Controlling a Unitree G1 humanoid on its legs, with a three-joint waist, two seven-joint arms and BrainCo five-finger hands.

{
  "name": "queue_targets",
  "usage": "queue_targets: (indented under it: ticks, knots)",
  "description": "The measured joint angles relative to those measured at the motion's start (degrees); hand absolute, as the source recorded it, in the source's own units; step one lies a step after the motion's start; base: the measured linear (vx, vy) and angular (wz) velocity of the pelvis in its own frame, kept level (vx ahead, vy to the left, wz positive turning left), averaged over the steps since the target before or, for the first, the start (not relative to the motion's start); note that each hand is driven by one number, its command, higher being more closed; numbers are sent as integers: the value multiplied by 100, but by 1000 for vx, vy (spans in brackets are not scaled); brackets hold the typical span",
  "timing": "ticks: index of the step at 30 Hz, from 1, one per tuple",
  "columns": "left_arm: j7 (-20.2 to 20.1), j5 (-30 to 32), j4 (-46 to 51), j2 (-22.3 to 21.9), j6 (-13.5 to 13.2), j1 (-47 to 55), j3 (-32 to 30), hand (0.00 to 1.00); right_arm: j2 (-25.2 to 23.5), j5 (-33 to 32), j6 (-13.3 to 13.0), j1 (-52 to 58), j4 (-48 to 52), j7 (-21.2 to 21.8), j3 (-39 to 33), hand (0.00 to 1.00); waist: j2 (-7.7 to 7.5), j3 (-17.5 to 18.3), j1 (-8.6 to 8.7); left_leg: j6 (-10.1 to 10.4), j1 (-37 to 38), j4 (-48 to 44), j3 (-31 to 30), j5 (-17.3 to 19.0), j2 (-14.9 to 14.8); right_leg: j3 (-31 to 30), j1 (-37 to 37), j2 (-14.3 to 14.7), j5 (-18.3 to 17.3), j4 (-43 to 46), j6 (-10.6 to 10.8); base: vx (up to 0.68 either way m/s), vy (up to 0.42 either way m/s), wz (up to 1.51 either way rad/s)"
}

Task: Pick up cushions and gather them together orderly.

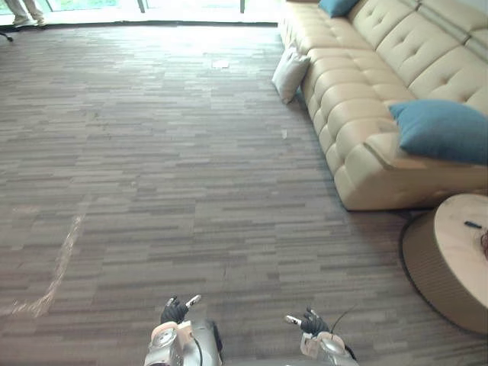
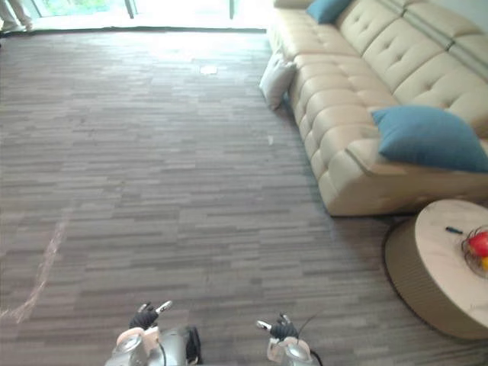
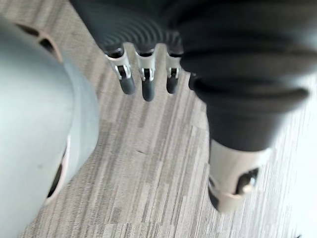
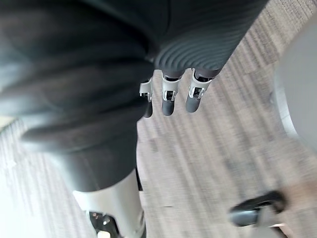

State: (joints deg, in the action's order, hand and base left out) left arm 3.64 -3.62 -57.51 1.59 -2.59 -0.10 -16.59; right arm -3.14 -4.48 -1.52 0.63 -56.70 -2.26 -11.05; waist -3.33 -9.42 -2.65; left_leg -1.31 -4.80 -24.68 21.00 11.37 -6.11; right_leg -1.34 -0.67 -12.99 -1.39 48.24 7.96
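On the sofa (image 1: pixel 358 76), two blue cushions (image 1: pixel 446 131) (image 1: pixel 335 6)

Lounge or living room, long cream tufted sofa (image 1: pixel 358 84) carrying a blue cushion (image 1: pixel 442 131), round low surface (image 1: pixel 457 263), grey striped carpet (image 1: pixel 152 168), windows (image 1: pixel 191 6) along far side.

Far teal cushion (image 1: pixel 335 6) and round table (image 1: pixel 451 248), both partly beyond the view's edges.

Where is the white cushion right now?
The white cushion stands on the carpet, far ahead on the right in the left eye view, leaning against the front of the beige sofa.
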Motion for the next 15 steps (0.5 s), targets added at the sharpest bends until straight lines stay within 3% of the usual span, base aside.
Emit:
queue_targets:
  ticks: [1,2,4,6,8,9,10,11,13,15]
  knots:
    - [9,2,-85,-5,59,-32,42,0,25,2,-16,2,137,11,20,0,6,-5,36,23,513,371,-9,281,138,20,-567,-9,-211,1139,-45,628,146,-8]
    - [13,4,-163,-13,64,-57,103,0,58,4,-18,24,235,31,28,0,17,-15,55,37,1031,677,18,445,247,205,-1055,35,-618,1592,-221,717,141,-7]
    - [9,5,-173,-36,73,-41,213,0,113,4,-25,49,369,63,26,0,102,-46,81,75,1500,965,14,588,272,585,-1451,110,-900,1465,-307,432,67,0]
    - [5,10,-185,-87,77,-48,251,0,153,4,-81,27,491,106,16,0,125,-74,229,113,2016,1298,-109,727,287,1156,-1955,155,-1172,708,-487,482,0,36]
    - [-2,12,-195,-195,78,-98,311,0,205,4,-81,18,576,115,-14,0,145,-89,292,146,2433,1597,-263,923,265,1434,-2270,249,-1017,-564,-554,549,-85,54]
    - [-10,17,-196,-265,75,-116,366,0,243,6,-75,25,575,116,-23,0,137,-88,303,235,2649,1717,-370,1074,291,1436,-2312,299,-743,-1382,-503,623,-153,51]
    - [-20,20,-228,-298,75,-101,401,0,299,15,-74,42,571,123,-20,0,142,-99,319,228,2899,1791,-497,1182,351,1298,-2341,342,-284,-1514,-703,791,-166,46]
    - [-48,40,-291,-479,65,-94,407,0,475,53,-69,1,556,119,-22,0,366,-88,320,164,3084,1741,-746,1126,256,1309,-2328,380,-699,-1055,-908,683,-145,21]
    - [-87,140,-289,-489,71,-88,460,0,574,217,-60,-90,464,109,-71,0,524,-95,365,537,2934,1121,-1059,809,142,1346,-2292,373,-1191,-616,-1014,649,-191,13]
    - [-55,139,-276,-500,74,-146,400,0,615,217,-38,-107,452,108,-108,0,660,-167,425,1224,2006,-1038,-1439,167,-154,1522,-1873,427,-1581,-701,-1016,642,-201,23]
